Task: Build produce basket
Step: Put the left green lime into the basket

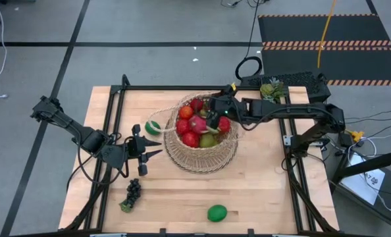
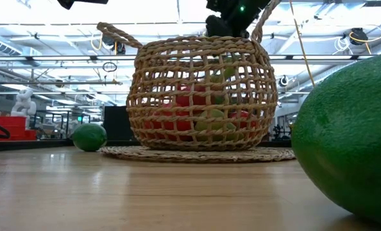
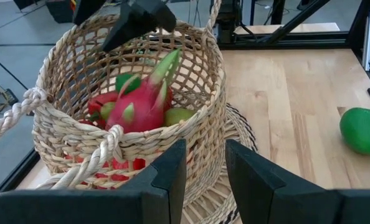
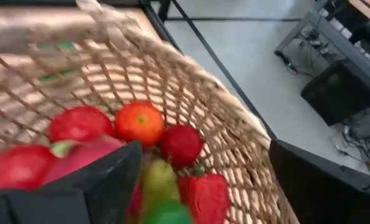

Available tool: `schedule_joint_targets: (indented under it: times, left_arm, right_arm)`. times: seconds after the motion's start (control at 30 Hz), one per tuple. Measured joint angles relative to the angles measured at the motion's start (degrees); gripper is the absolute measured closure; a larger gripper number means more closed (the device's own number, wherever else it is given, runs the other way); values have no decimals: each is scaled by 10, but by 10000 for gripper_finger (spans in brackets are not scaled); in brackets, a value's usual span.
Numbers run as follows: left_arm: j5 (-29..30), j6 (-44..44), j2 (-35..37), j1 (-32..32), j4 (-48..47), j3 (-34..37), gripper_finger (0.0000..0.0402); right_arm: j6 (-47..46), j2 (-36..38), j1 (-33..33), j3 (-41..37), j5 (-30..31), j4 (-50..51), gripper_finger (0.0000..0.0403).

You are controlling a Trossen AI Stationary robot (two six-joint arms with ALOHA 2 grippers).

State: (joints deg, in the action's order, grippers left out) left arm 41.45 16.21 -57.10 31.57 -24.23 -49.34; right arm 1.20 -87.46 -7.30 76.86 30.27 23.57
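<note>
The tan wicker basket (image 1: 202, 141) stands on a round woven mat at the table's middle. It holds red round fruits (image 4: 138, 121), a pear (image 4: 157, 180) and a pink dragon fruit (image 3: 141, 106) lying on top of the pile. My right gripper (image 1: 212, 117) hangs open over the basket's mouth, its fingers (image 4: 110, 180) just above the fruit. My left gripper (image 1: 148, 147) is open and empty, level, left of the basket and pointing at its wall (image 3: 129, 149). A lime (image 1: 153, 127) lies left of the basket, dark grapes (image 1: 133, 194) lie near the front left, and a green fruit (image 1: 216, 212) lies at the front edge.
The basket's rope handle (image 3: 23, 112) arches over its rim. A spiky green item (image 1: 271, 89) lies at the far right by a keyboard. Black frame rails (image 1: 113, 118) run along the table's left and right sides. Bare wood lies between the basket and the front edge.
</note>
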Motion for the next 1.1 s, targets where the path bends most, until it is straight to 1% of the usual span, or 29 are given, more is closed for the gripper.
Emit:
schedule_joint_targets:
  times: [0.07, 0.13, 0.33, 0.43, 0.57, 0.63, 0.7, 0.77, 0.87, 1.0, 1.03, 1.1]
  left_arm:
    - [0, 0, 0, 0, 0, 0, 289]
    - [0, 0, 0, 0, -5, 0, 289]
    - [6, 29, 0, 0, -72, 0, 289]
    - [6, 74, 0, 0, -123, 0, 289]
    - [5, 146, 0, 0, -178, 0, 289]
    - [5, 182, 0, 0, -199, 0, 289]
    - [5, 209, 0, 0, -212, 0, 289]
    - [6, 228, 0, 0, -208, 8, 289]
    - [6, 250, 0, -2, -209, 29, 289]
    - [6, 266, 0, -14, -206, 67, 289]
    - [6, 265, 0, -18, -201, 77, 289]
    - [9, 256, 0, -30, -189, 95, 289]
  right_arm:
    - [-3, 13, 13, 0, -1, -3, 49]
    - [-2, 32, 38, 0, -3, -21, 47]
    - [18, 113, 148, 0, -3, -18, 56]
    - [-19, 154, 213, -2, -2, 2, 59]
    - [-75, 200, 307, -39, -2, -4, 59]
    - [-92, 221, 351, -72, 2, -31, 60]
    - [-98, 238, 394, -111, 22, -78, 60]
    - [-92, 253, 434, -152, 38, -132, 60]
    - [-76, 268, 476, -213, 54, -212, 60]
    - [-26, 284, 503, -280, 60, -308, 60]
    - [-6, 287, 504, -289, 59, -326, 60]
    - [6, 298, 504, -299, 59, -336, 60]
